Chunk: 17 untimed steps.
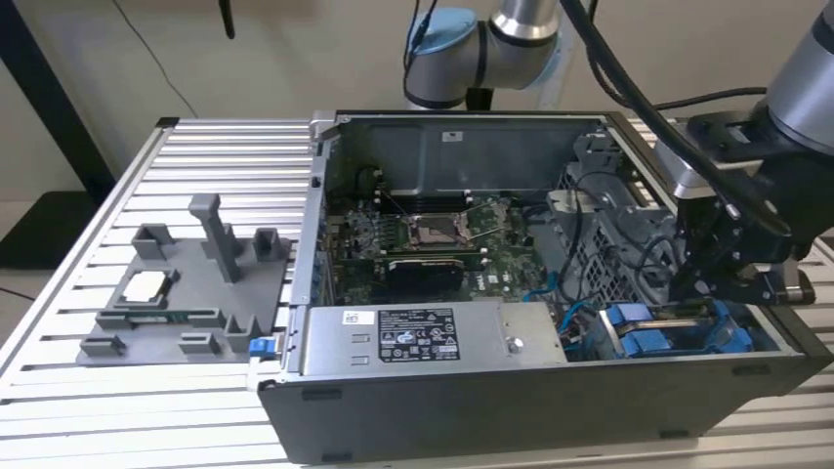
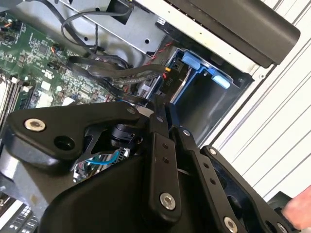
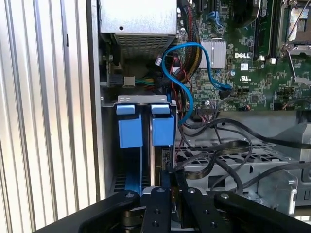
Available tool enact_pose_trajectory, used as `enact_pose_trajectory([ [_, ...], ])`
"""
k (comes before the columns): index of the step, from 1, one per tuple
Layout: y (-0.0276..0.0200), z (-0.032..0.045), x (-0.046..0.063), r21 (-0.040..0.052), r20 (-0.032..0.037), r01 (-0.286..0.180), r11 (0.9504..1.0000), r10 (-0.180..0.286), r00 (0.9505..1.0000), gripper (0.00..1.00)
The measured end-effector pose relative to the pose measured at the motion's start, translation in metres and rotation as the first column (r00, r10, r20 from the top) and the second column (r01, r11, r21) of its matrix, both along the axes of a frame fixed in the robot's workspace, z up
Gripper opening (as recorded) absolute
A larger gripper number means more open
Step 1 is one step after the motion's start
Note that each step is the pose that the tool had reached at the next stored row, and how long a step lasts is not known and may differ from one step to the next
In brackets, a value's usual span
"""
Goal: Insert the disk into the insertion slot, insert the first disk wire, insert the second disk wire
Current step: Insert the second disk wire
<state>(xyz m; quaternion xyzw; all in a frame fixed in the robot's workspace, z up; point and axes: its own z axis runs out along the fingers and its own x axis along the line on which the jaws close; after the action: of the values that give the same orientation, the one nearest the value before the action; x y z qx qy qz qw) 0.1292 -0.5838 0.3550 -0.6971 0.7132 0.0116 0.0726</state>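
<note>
The disk's bright blue carrier (image 3: 163, 130) sits pushed into the insertion slot (image 3: 146, 104) of the drive bay, beside a second blue carrier (image 3: 130, 128). In the exterior view this blue carrier (image 1: 647, 337) lies in the case's near corner on the exterior view's right. My gripper (image 1: 700, 293) reaches down into that bay. In both wrist views my gripper (image 3: 170, 177) (image 2: 163, 104) is shut on the end of a black disk wire (image 3: 209, 162) right at the carrier's rear edge. The wire (image 2: 121, 73) trails back over the metal cage. The disk's body is partly in view.
The silver power-supply box (image 1: 431, 337) lies along the case's front wall, with the motherboard (image 1: 431, 234) behind it. A blue data cable (image 3: 187, 92) loops above the bay among loose black cables. A grey fixture plate (image 1: 183, 293) rests on the slatted table (image 1: 78, 293) at the exterior view's left.
</note>
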Motion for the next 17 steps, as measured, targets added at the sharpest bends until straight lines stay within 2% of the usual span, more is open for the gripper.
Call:
enact_pose_trajectory([
  [3, 0.0000, -0.0029, 0.0000, 0.0110, 0.0031, 0.000, 0.9999, 0.000, 1.0000, 0.16],
  [7, -0.0001, -0.0072, 0.0000, 0.0211, 0.0103, 0.000, 0.9998, 0.000, 0.9999, 0.16],
  [10, -0.0004, -0.0091, 0.0002, 0.0245, 0.0128, 0.000, 0.9997, 0.000, 0.9999, 0.16],
  [17, -0.0037, -0.0108, 0.0014, 0.0252, 0.0129, 0.000, 0.9997, 0.000, 0.9999, 0.16],
])
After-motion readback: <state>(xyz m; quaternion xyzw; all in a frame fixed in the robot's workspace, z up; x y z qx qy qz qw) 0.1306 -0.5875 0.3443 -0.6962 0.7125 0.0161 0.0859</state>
